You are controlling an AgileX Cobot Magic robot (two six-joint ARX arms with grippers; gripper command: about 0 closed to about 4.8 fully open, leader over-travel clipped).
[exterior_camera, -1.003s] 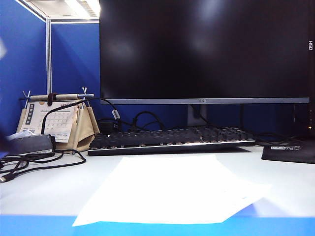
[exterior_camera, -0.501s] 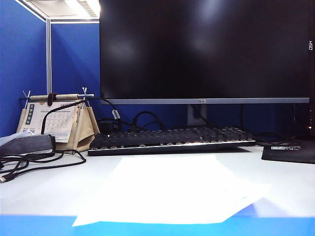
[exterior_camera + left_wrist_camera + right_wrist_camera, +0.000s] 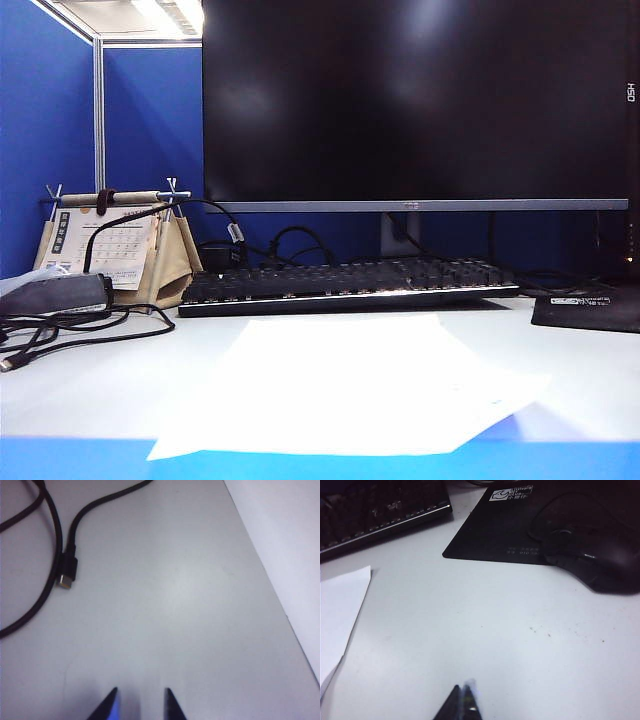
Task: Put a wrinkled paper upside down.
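The wrinkled paper (image 3: 350,385), a large white sheet, lies flat on the desk in front of the keyboard, with its near edge at the desk's front. Neither gripper shows in the exterior view. In the left wrist view my left gripper (image 3: 141,690) is open over bare desk with nothing between its tips. The paper's edge (image 3: 290,540) lies off to one side of it, well apart. My right gripper (image 3: 463,685) is shut on nothing over bare desk. A corner of the paper (image 3: 340,605) lies a good way from it.
A black keyboard (image 3: 345,282) and a dark monitor (image 3: 415,100) stand behind the sheet. A desk calendar (image 3: 115,245), a grey object (image 3: 55,293) and black cables (image 3: 67,570) sit at the left. A mouse (image 3: 600,555) rests on a black pad (image 3: 495,535) at the right.
A pale blur at the exterior view's far left edge, above the grey object, has gone. The paper has not moved.
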